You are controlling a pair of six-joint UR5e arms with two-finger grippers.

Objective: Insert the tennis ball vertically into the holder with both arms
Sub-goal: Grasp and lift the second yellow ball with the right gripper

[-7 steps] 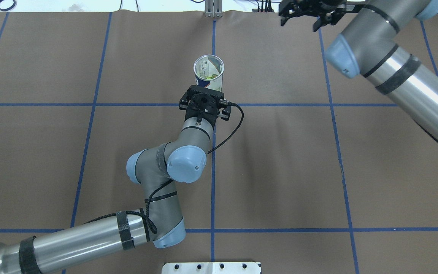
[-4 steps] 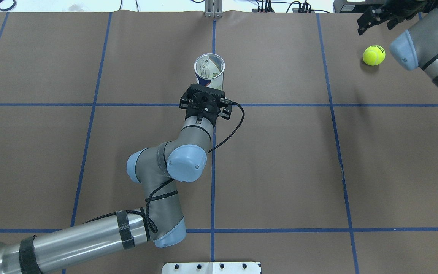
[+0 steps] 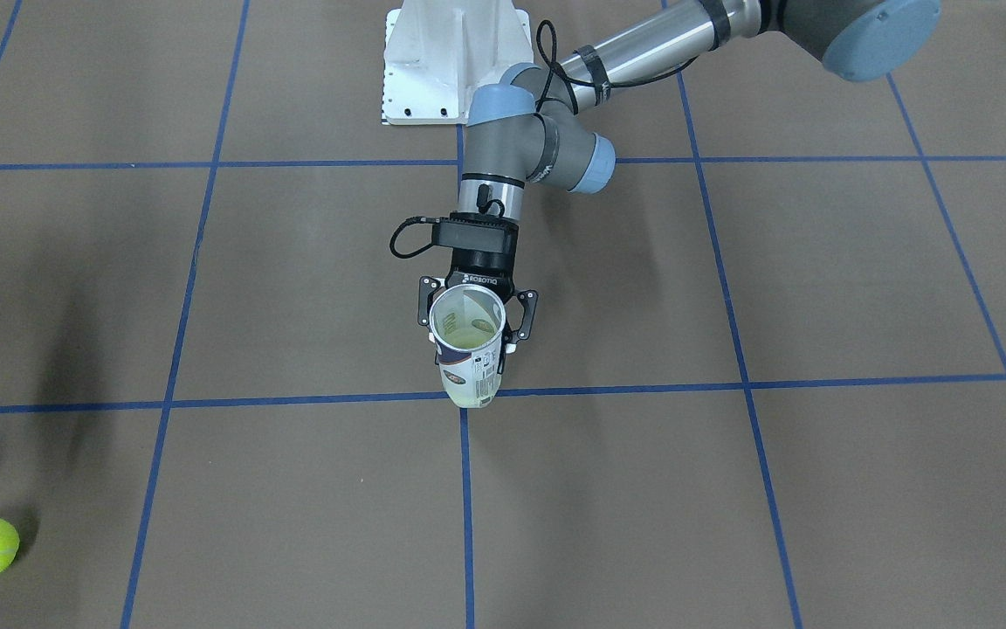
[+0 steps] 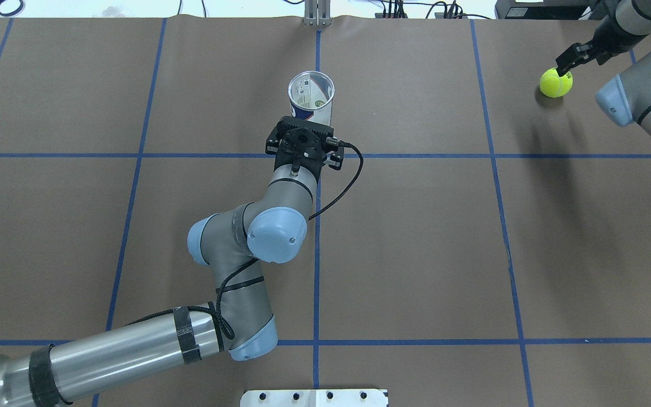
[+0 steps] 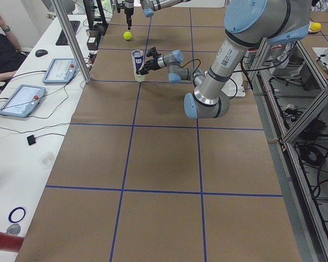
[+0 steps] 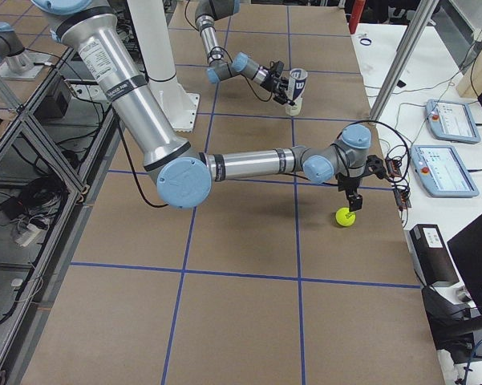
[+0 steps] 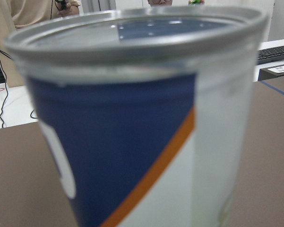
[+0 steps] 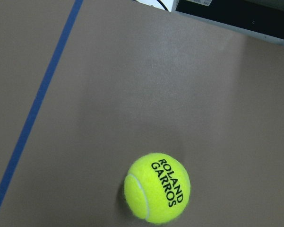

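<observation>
The holder stands upright near the table's middle, a clear can with a navy and white label and a metal rim, open end up. My left gripper is shut on its side from the robot's side. In the left wrist view the holder fills the picture. In the front-facing view a pale yellow-green tint shows at the bottom of the holder. The tennis ball lies on the table at the far right. My right gripper hangs open just above it, apart from it. In the right wrist view the tennis ball sits low, with no fingers showing.
The white robot base is at the near edge. A black box sits beyond the table's far right corner. A metal post stands at the far edge, centre. Tablets lie on the side bench. Blue tape lines cross the brown table.
My right arm swung out to the right and came down over the tennis ball, which it had hidden a second ago. My left gripper and the holder shifted slightly farther away.
</observation>
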